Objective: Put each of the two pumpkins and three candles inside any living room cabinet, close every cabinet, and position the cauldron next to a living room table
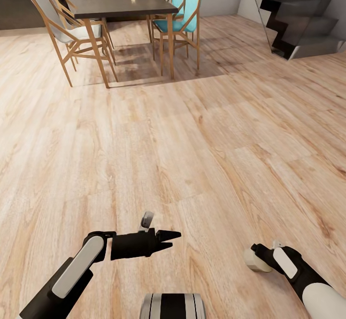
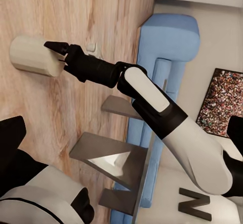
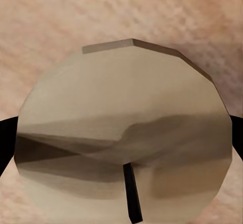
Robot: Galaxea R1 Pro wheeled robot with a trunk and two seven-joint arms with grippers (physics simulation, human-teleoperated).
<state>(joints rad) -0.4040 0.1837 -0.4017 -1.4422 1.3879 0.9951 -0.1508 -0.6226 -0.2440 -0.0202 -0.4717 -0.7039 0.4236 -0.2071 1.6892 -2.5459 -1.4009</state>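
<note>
A stubby beige candle (image 1: 253,261) hangs low over the wood floor at the lower right, with my right gripper (image 1: 256,252) shut on it. The left wrist view shows the same candle (image 2: 30,56) clamped at the tip of my right gripper (image 2: 59,57). Up close, the candle (image 3: 121,133) has a dark finger at each side. My left gripper (image 1: 173,240) hovers at the lower middle, pointing right, open with nothing in it. The pumpkins, the cabinet and the cauldron are out of view.
A dark-topped dining table (image 1: 125,4) with wooden chairs (image 1: 67,30) and teal chairs (image 1: 180,18) stands ahead at the far left. A dark staircase (image 1: 298,16) rises at the far right. A blue sofa (image 2: 169,39) stands off to my right. Bare plank floor (image 1: 192,141) stretches between.
</note>
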